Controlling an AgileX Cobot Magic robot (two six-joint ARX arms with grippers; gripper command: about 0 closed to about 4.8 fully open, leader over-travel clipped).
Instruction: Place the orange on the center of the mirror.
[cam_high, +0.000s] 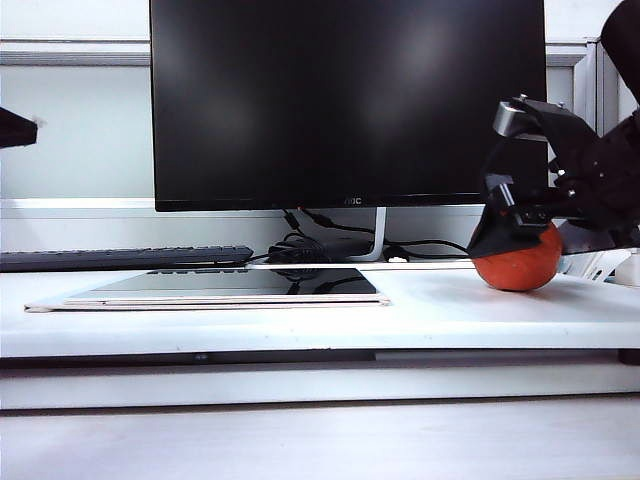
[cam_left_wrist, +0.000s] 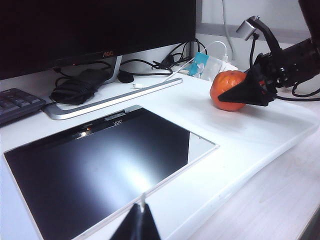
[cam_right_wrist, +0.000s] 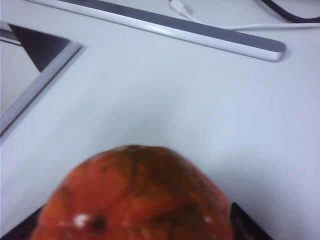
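The orange (cam_high: 520, 265) sits on the white bench (cam_high: 430, 310) at the right, well apart from the mirror (cam_high: 225, 285), which lies flat at the left-centre in front of the monitor (cam_high: 345, 100). The right pincer (cam_high: 512, 228) is down over the orange, its dark fingers (cam_left_wrist: 240, 94) spread wide on either side of the fruit; whether they touch the skin cannot be told, and the orange rests on the bench. The left pincer (cam_left_wrist: 135, 225) hangs above the near edge of the mirror, far from the orange; only its dark tip shows, and it is shut on nothing.
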